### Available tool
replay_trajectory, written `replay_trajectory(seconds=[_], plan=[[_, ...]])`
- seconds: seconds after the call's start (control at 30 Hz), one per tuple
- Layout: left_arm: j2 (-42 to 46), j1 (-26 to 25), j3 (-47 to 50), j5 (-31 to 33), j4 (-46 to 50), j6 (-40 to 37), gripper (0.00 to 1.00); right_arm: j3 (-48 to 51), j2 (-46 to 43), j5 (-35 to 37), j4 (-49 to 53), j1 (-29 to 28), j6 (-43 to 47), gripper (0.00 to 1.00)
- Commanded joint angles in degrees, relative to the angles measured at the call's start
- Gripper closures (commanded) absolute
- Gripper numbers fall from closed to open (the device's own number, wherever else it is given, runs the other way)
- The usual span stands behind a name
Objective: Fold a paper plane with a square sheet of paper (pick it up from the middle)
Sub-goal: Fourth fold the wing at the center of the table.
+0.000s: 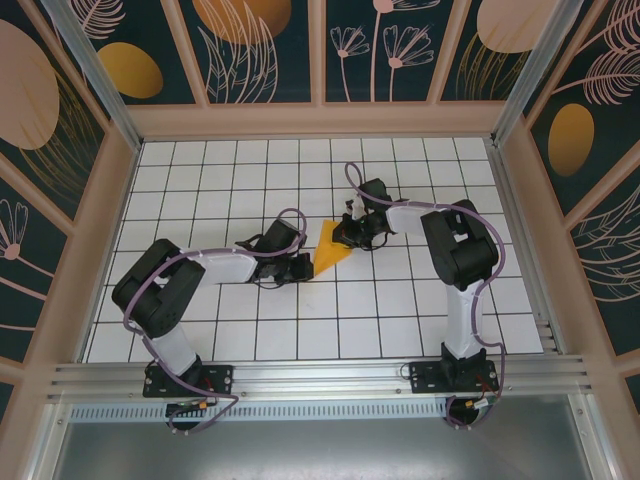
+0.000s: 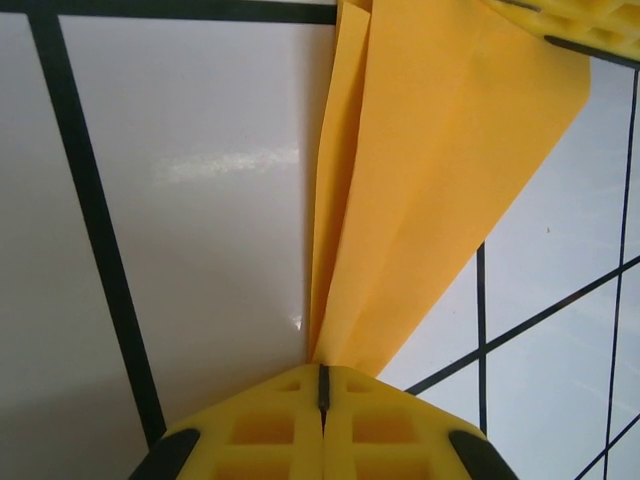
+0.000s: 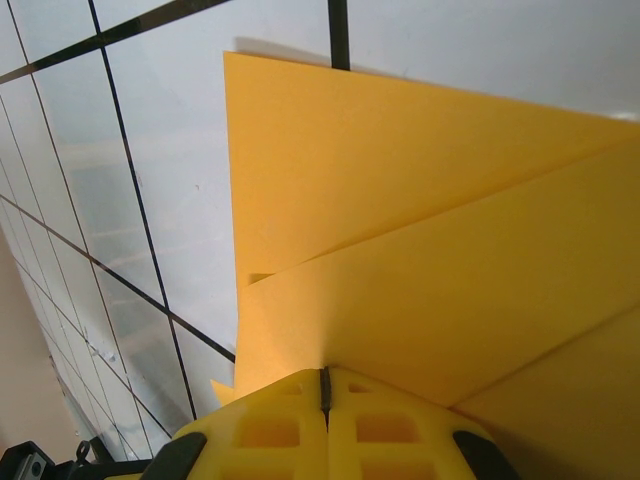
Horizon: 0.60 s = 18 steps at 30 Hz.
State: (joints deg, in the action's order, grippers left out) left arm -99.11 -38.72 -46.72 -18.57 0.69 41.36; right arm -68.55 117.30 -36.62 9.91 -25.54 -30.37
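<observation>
**Orange-yellow sheet of paper (image 1: 328,247) pinched at two ends**

We start at the left gripper (image 2: 322,385). Its yellow jaws are pressed tight together on the narrow tip of the sheet, and the folded layers run down into the seam between them. The right gripper (image 3: 324,385) is clenched in the same way on the sheet's wider end, where one flap overlaps another along a slanting edge.

Moving outward, the paper is folded into a triangular form with several layers and straight creases. In the left wrist view it widens away from the jaws toward its far corner.

From above, we see the triangle between the two grippers, near the middle of the white tiled table (image 1: 400,310). Its sharp point faces the near side at the left gripper, and its broad edge faces the right gripper. We cannot tell whether the sheet rests on the tiles or hangs just above them. Both arms reach inward from their bases at the near edge.
</observation>
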Motion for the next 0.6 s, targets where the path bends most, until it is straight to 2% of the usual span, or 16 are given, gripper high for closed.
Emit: replay_trajectory(seconds=[0.0, 0.23, 0.37, 0.57], plan=[[3.42, -0.69, -0.79, 1.8, 9.74, -3.53, 0.92, 1.91, 6.22, 8.32, 5.28, -0.39, 0.91, 0.99], [6.49, -0.66, -4.0, 3.31, 1.36, -3.23, 0.88, 2.12, 6.4, 8.33, 4.95, -0.41, 0.88, 0.99], [2.36, -0.65, -7.03, 5.13, -0.48, -2.67, 0.88, 1.87, 6.64, 8.01, 4.93, -0.45, 0.84, 0.99], [-6.59, -0.66, -12.54, 2.73, -3.85, -2.89, 0.88, 1.78, 6.92, 7.62, 4.92, -0.41, 1.02, 0.99]])
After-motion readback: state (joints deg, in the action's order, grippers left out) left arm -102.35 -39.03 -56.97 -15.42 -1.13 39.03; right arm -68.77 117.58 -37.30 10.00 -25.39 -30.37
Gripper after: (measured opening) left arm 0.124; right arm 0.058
